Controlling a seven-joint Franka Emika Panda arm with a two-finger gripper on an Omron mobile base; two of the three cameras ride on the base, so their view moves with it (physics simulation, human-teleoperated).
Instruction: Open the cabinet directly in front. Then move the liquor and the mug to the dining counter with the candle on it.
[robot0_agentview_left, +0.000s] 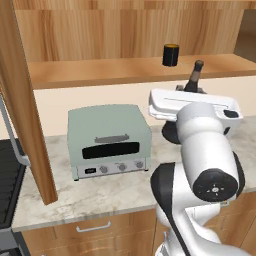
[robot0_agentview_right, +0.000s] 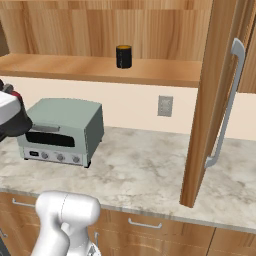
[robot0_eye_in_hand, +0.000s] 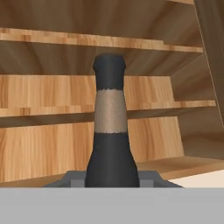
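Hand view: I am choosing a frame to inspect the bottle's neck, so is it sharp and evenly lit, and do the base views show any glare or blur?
Hand view: the liquor is sharp, its dark body nearly featureless, its brown band clear. Left base view: the toaster oven is crisp, no glare. Right base view: the mug is small but sharp, with soft shadows.

The mug (robot0_agentview_right: 123, 56) is seen upright on the open cabinet's (robot0_agentview_right: 100, 70) lower shelf, at the far side. Below it to the left, a pale green toaster oven (robot0_agentview_right: 62, 131) is set on the marble counter (robot0_agentview_right: 145, 175). At the right, a cabinet door (robot0_agentview_right: 210, 100) is swung open toward the near side.
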